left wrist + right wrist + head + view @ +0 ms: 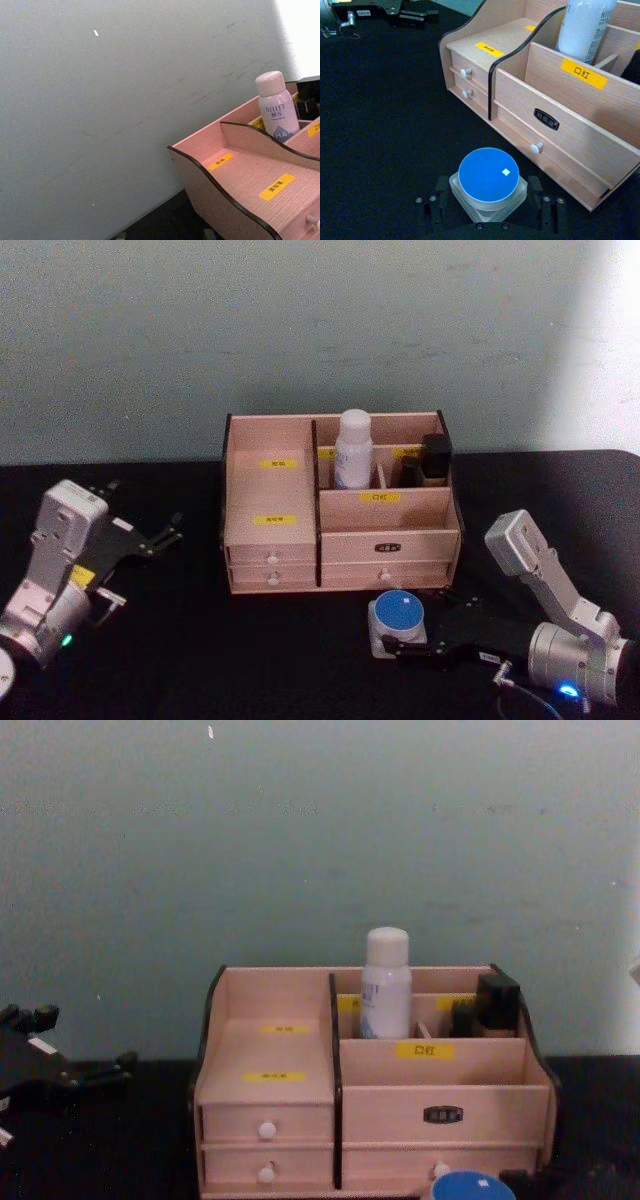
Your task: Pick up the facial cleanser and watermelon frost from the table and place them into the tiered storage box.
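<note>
Left side: the left gripper (165, 533) rests low over the black table (200, 660), well clear of the storage box (265, 495). Its jaws are fully open, which the chest view shows from the side. They hold nothing and touch nothing.

Centre: the storage box stands against the pale wall (100, 100). It has one flat shelf on its left half and smaller compartments on its right half. A white bottle (352, 448) stands upright in a rear compartment just right of the centre divider. The left wrist view brings out dark lettering on the bottle's front, which the head view leaves unreadable. A dark item (435, 460) sits in the rear right compartment; what it is cannot be told. The right wrist view gives the clearest sight of the white drawer knobs (536, 147) and a yellow label (583, 73).

Right side: a clear jar with a blue lid (397, 615) sits on the table just in front of the box's right-hand drawers, outside the box. The chest view catches just its lid at the bottom edge. The right gripper (488, 182) reaches in low from the right. In the right wrist view its black fingers (441, 192) sit on opposite sides of the jar, with the jaws fully open.
</note>
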Motion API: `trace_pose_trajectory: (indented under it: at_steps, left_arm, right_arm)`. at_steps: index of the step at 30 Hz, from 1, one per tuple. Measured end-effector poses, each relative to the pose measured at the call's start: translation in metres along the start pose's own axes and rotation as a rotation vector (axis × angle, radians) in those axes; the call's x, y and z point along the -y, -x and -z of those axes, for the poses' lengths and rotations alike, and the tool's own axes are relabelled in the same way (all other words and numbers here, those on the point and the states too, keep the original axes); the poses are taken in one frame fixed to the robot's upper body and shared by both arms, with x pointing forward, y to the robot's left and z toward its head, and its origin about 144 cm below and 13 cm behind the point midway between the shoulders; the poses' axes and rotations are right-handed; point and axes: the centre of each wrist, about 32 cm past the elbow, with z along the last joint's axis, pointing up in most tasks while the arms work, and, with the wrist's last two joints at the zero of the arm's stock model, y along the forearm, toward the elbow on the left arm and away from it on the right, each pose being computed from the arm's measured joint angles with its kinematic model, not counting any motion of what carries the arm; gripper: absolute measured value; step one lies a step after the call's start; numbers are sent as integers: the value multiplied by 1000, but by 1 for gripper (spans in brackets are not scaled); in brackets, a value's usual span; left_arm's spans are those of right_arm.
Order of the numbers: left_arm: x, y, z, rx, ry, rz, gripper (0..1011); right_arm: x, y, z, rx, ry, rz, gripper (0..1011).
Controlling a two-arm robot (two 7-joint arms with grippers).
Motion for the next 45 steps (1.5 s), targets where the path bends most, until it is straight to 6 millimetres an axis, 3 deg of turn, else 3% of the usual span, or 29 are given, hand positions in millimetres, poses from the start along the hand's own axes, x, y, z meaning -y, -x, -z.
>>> trace_pose_trajectory:
  at_steps: [45]
  left_arm:
    - [0, 0, 0, 0, 0, 0, 1001]
  right_arm:
    - [-1, -2, 2, -10, -32, -8, 1003]
